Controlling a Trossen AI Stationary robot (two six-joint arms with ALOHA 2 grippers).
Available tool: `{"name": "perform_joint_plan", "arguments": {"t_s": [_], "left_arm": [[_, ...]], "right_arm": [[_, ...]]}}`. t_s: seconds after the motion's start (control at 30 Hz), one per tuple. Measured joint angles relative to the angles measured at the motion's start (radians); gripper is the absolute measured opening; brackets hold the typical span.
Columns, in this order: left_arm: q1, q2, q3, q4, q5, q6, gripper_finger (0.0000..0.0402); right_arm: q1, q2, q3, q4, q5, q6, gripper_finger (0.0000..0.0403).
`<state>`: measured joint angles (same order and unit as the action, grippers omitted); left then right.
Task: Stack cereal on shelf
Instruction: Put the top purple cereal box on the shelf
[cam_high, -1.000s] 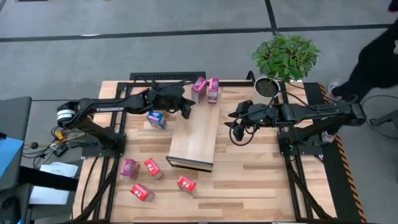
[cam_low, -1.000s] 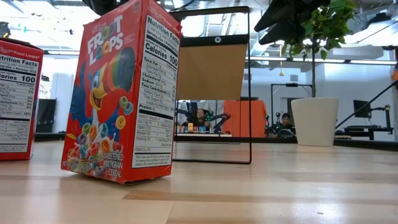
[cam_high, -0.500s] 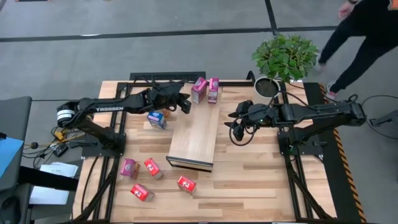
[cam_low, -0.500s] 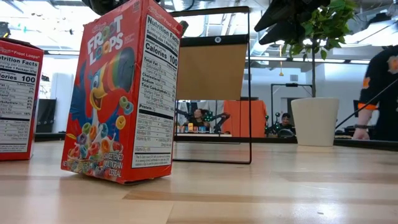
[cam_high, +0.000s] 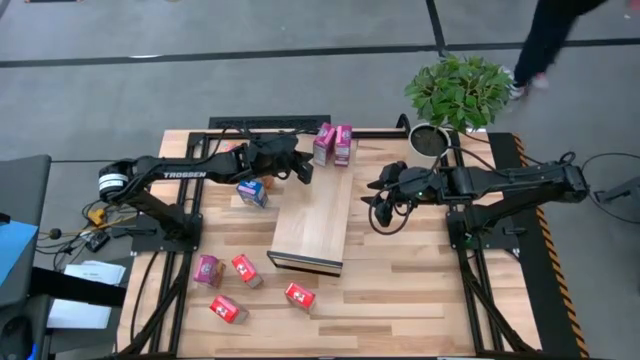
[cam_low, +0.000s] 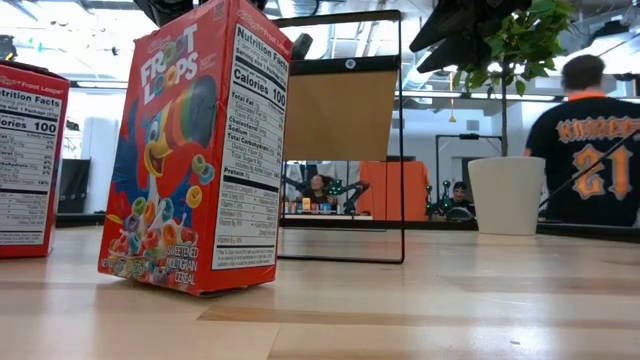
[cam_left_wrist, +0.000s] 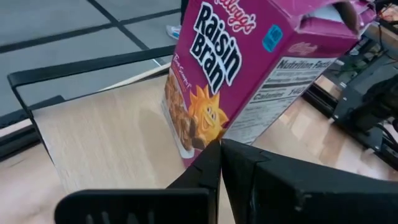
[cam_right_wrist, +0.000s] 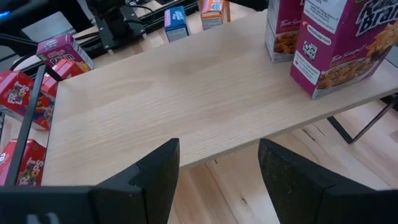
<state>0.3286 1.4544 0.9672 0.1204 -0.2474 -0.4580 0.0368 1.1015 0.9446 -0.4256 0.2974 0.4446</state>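
Left pincer (cam_high: 300, 172), fingers pressed shut on nothing, sits just beside the two magenta Raisin Bran boxes (cam_high: 333, 145) standing at the far end of the shelf (cam_high: 312, 225); right pincer (cam_high: 380, 205) hangs part open and empty to the shelf's right. Loose Froot Loops boxes (cam_high: 245, 270) on the table look light, thin-walled and crushable, best pinched gently across their narrow sides.

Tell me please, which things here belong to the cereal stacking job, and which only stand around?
Belonging to the job:
- shelf
- two Raisin Bran boxes standing on the shelf
- red boxes on the table
- blue box
- left gripper, shut
- right gripper, open

Only standing around:
- potted plant
- person behind the table
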Motion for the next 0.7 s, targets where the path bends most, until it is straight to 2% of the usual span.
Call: {"name": "perform_joint_plan", "arguments": {"t_s": [0.4,0.7], "left_arm": [[0.0,0.0,0.0,0.032,0.054,-0.023,0.0],[-0.002,0.0,0.0,0.026,0.052,0.004,0.0]], "right_arm": [[0.0,0.0,-0.03,0.004,0.0,0.024,0.0245],[0.0,0.0,-0.03,0.009,0.0,0.026,0.0245]]}}
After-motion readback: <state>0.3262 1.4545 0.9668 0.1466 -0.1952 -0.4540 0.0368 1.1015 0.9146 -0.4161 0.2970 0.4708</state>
